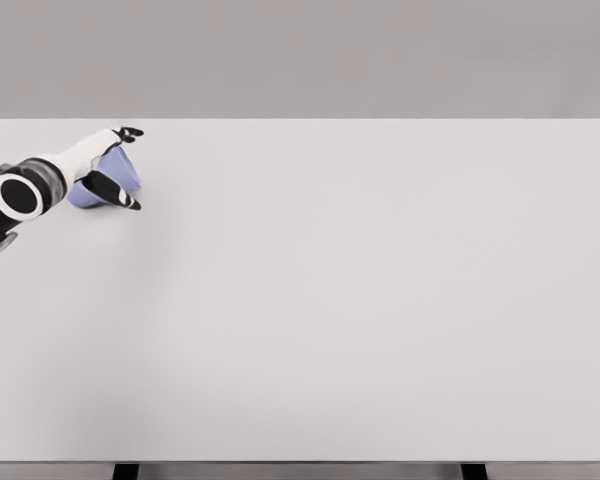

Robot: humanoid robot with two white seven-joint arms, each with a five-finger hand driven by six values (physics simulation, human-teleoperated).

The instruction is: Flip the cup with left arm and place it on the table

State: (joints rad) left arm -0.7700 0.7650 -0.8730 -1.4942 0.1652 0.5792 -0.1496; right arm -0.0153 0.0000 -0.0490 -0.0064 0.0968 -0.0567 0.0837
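A light blue cup (118, 172) lies tilted at the far left of the white table (360, 300), partly hidden by my hand. My left hand (128, 168) reaches in from the left edge and is shut on the cup, with black-tipped fingers (130, 132) above it and others (120, 198) below it. I cannot tell whether the cup touches the table. The right arm is out of view.
The table's far edge runs just behind the hand, and its left edge is close by. Two dark table legs (126, 471) show at the bottom edge.
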